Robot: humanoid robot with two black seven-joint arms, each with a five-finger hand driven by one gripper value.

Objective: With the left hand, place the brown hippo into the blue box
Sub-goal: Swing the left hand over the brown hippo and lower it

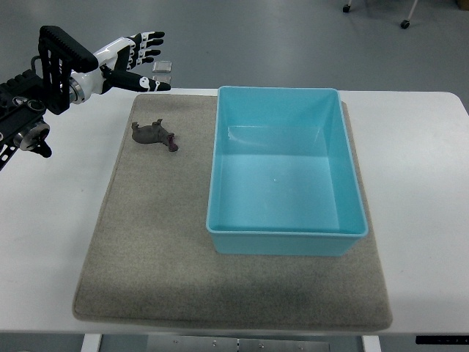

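Top view, my left hand: my left hand (139,60) hung above the far-left corner of the surface (51,220), fingers spread apart and holding nothing.
Top view, right arm: it did not show anywhere in the frame.
Top view, brown hippo: the brown hippo (154,134) lay on the grey mat (146,264), near its far-left corner, well clear of the hand and apart from the box, its head end pointing toward the box.
Top view, blue box: the blue box (344,183) sat on the right half of the mat, open-topped and with nothing in it.
Top view, step in hand: I judged this as the reach, with the grasp not yet made.
Top view, how to do it well: I needed to bring the hand nearer and down over the hippo's body, not its head or legs, with thumb on 1 flank and fingers on the other.
Top view, closing: the toy looked small and low, so I judged the fingers should close just above the mat, without snagging the fabric.
Top view, carry: I reckoned the lift had to clear the near-left wall of the box before letting go above its floor.
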